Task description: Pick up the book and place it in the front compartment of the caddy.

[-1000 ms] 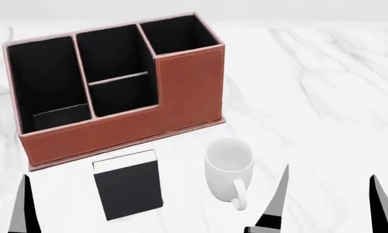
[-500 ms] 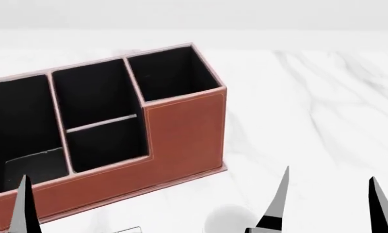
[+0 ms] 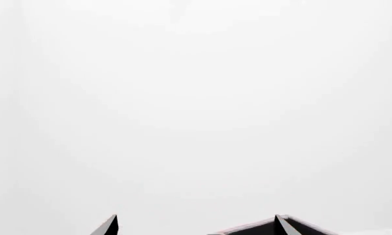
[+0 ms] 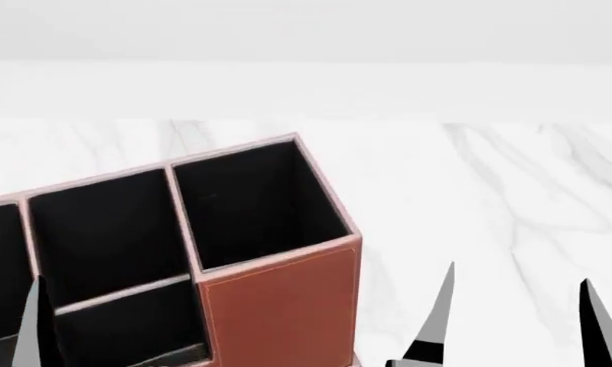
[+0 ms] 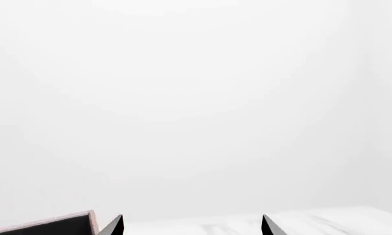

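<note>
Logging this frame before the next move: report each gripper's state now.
Left gripper: open, fingertips apart, holding nothing.
Right gripper: open, fingertips apart, holding nothing.

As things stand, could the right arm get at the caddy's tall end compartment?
Probably yes: the right gripper is open, holding nothing, and only bare marble table lies between it and the caddy.
</note>
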